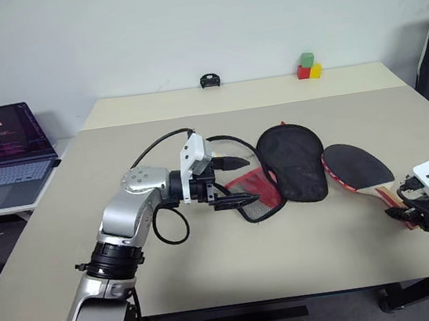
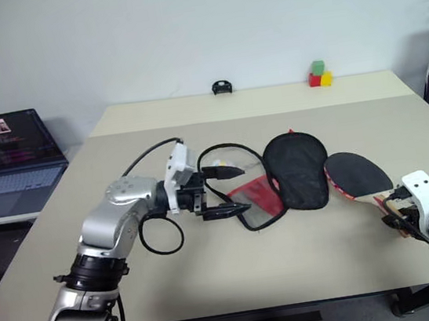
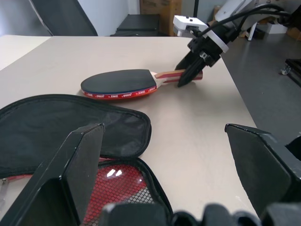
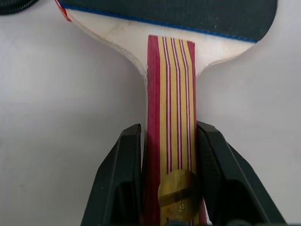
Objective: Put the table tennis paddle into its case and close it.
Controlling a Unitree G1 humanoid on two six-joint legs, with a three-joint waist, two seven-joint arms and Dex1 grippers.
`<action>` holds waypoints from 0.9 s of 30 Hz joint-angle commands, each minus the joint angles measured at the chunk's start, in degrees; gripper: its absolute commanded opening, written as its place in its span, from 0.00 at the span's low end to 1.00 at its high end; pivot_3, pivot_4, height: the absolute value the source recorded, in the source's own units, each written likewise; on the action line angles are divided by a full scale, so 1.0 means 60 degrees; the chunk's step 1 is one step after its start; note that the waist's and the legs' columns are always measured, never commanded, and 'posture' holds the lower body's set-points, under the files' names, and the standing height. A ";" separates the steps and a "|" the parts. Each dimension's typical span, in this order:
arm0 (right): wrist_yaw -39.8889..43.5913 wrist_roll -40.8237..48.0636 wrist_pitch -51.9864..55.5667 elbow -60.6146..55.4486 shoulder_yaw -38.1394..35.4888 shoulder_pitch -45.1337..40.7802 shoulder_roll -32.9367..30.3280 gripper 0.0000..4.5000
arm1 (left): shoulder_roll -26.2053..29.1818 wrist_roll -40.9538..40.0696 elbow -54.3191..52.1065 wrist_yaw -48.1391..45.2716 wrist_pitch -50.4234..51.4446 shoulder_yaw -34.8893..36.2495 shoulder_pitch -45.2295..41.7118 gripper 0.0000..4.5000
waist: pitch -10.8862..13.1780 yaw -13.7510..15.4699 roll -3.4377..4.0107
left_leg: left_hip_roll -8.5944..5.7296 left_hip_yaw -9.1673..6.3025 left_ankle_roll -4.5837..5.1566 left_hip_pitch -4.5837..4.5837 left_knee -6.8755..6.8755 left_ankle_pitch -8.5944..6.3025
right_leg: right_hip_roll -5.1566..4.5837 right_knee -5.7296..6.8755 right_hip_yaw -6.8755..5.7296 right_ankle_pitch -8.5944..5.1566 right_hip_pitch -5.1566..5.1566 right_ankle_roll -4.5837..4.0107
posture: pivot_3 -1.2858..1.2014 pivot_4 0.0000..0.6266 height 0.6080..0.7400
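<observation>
Right gripper (image 1: 402,213) sits at the near right table (image 1: 214,279) edge; in the head views its fingers are mostly masked by its white housing and cables, and the arm behind it runs out of frame. The right wrist view settles the grip: both black fingers (image 4: 120,181) press the two sides of the striped paddle (image 1: 358,167) handle, near its butt end with the round gold badge. Pincer narrow, clamped on the handle. Blade top is cut off in that view.

Paddle lies flat on the table, black face up, red edge visible, just right of the case (image 1: 292,160); whether blade and case touch cannot be told.

Case lies mid-table, black upper flap laid open, red mesh-lined part toward the left gripper (image 1: 237,180). The zippered rim can be made out in the left wrist view.

Left arm bent across the table, gripper pointing right, roughly level. Its fingers stand wide apart, holding nothing, tips just at the red end of the case; contact with the fabric unclear.
</observation>
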 commanded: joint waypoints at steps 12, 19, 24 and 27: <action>-0.0214 -0.0076 -0.0591 0.0685 0.0512 -0.0936 0.0133 0.83 | 0.0106 0.0028 -0.0329 -0.0044 -0.0155 0.0091 0.0028 1.00 | 0.0001 0.0026 -0.0001 | -0.0004 0.0000 0.0002 0.0000 0.0000 0.0002 | -0.0001 -0.0001 0.0001 0.0000 0.0000 0.0000 | 0.52 0.24 1.00; -0.0228 -0.0328 -0.1154 0.1442 0.1037 -0.1240 0.0089 0.83 | 0.0183 0.0049 -0.0366 0.0025 -0.0164 0.0117 0.0104 1.00 | 0.0000 0.0036 -0.0005 | -0.0004 0.0000 0.0002 -0.0002 0.0000 0.0002 | -0.0003 -0.0008 0.0000 0.0000 0.0000 0.0000 | 0.52 0.24 1.00; -0.0273 -0.0386 -0.1265 0.1479 0.1166 -0.1084 0.0109 0.70 | 0.0258 0.0079 -0.0402 0.0069 -0.0201 0.0105 0.0173 1.00 | -0.0003 0.0031 -0.0011 | -0.0004 0.0000 0.0004 0.0021 0.0000 0.0002 | -0.0003 -0.0005 0.0001 0.0000 0.0018 0.0000 | 0.52 0.24 1.00; -0.0434 -0.0397 -0.1228 0.1461 0.1104 -0.1054 0.0212 0.50 | 0.0317 0.0110 -0.0399 0.0087 -0.0252 0.0100 0.0229 1.00 | -0.0002 0.0039 -0.0013 | -0.0004 -0.0007 0.0006 0.0061 -0.0002 0.0001 | -0.0003 -0.0020 -0.0006 0.0000 0.0067 0.0000 | 0.52 0.24 1.00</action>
